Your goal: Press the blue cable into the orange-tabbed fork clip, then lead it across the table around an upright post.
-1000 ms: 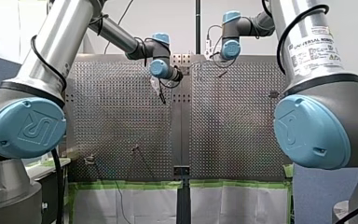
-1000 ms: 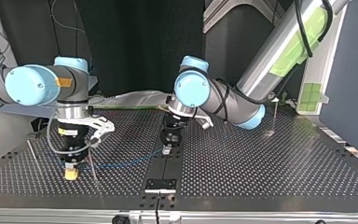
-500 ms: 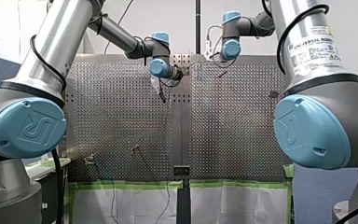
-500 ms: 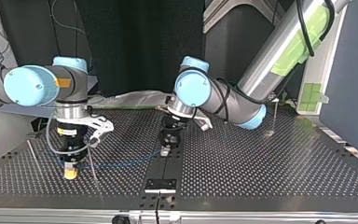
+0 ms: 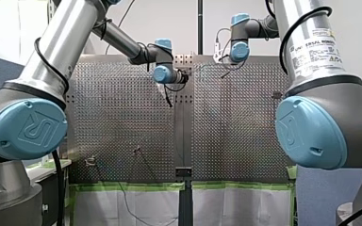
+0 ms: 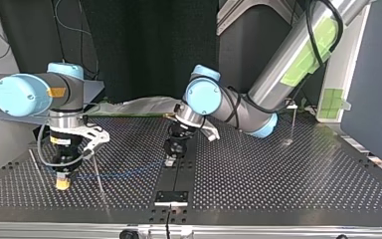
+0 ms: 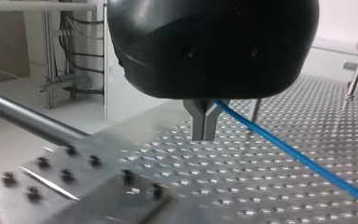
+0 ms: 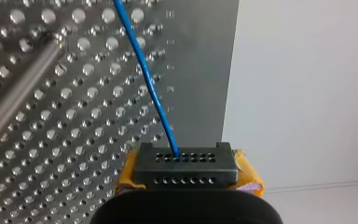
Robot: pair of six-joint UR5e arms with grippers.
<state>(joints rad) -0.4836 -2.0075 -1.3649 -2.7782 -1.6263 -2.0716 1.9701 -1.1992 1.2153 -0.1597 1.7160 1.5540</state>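
My left gripper (image 7: 204,135) and the orange-tabbed fork clip in my right gripper (image 8: 186,170) both hold the blue cable (image 6: 124,173), which stretches just above the tabletop (image 6: 278,179) from centre toward nine o'clock in the top view.

A plain pale wall (image 5: 169,23) stands behind the perforated metal surface (image 5: 113,122) in the front view, with a thin black upright pole (image 5: 200,28) before it. White sheeting (image 5: 141,207) edged with green tape (image 5: 122,187) shows below the surface's near edge. In the top view a black curtain (image 6: 144,50) fills the back, and a dark blue-grey panel (image 6: 373,89) stands at the right.
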